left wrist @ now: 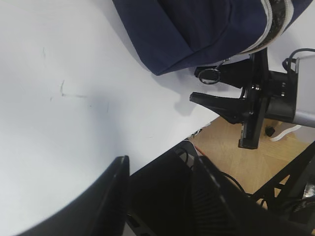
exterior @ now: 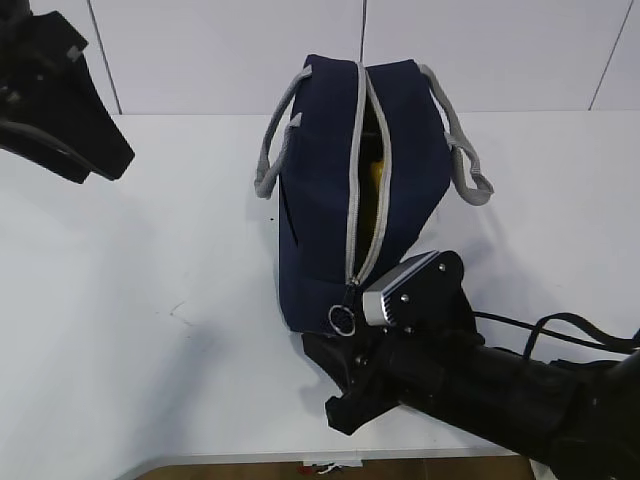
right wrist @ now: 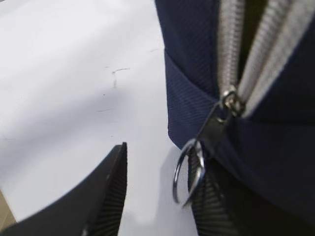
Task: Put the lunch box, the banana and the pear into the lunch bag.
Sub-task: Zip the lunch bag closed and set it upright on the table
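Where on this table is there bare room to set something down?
The widest bare patch lies left of the lunch bag, below the raised left gripper. A smaller strip lies right of the bag's handle. It is crowded at the near edge, where the right gripper sits at the ring pull.

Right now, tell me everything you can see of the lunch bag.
The lunch bag is a boxy navy fabric bag standing on the white table, with a grey woven handle on each side. Its grey zipper along the top is open in a narrow slit, with something yellow showing inside. The slider sits at the near end, and its metal ring pull hangs over the near edge. The right hand is open around the ring, one finger right beside it.
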Robot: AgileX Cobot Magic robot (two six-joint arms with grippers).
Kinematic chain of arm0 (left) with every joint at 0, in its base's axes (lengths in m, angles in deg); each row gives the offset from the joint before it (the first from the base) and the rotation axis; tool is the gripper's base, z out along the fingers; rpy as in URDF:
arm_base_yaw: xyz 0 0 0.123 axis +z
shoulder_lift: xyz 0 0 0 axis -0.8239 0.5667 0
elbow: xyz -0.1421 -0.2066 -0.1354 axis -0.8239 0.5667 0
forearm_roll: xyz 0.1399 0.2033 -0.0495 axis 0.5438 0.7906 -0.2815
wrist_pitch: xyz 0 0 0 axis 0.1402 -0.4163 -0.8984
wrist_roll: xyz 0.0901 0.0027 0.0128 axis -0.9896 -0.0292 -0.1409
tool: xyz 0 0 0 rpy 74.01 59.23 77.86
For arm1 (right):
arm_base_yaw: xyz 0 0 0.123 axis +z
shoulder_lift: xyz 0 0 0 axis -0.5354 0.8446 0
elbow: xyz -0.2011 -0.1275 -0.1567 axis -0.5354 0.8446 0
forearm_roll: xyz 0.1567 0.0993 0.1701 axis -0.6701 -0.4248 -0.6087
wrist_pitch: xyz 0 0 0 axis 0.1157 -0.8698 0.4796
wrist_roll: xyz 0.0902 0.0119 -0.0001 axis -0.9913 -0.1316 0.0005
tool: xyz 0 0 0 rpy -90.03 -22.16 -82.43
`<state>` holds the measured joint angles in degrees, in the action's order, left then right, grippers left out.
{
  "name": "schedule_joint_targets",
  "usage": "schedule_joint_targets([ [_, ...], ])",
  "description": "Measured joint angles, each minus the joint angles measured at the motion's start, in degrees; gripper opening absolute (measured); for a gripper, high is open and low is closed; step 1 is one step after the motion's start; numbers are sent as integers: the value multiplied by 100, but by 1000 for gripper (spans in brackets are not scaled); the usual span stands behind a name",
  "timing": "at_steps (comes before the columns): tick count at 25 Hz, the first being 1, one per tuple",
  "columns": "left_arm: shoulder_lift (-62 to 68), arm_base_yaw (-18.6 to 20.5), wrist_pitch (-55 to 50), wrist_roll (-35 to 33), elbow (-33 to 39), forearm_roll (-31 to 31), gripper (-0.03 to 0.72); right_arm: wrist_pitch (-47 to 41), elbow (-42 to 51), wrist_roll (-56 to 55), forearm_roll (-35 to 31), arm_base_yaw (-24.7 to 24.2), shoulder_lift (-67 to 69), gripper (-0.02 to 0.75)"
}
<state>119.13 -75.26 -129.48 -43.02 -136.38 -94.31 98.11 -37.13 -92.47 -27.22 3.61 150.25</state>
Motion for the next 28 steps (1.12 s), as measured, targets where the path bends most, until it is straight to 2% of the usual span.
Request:
schedule_joint_targets([
  [11,0,0,0,0,0,0,315,0,0,-12,-148,0,0,341],
  [20,0,0,0,0,0,0,312,183,213,-23,-452,0,12,283],
  [28,0,0,0,0,0,0,309,389,235,-34,-540,0,12,274],
])
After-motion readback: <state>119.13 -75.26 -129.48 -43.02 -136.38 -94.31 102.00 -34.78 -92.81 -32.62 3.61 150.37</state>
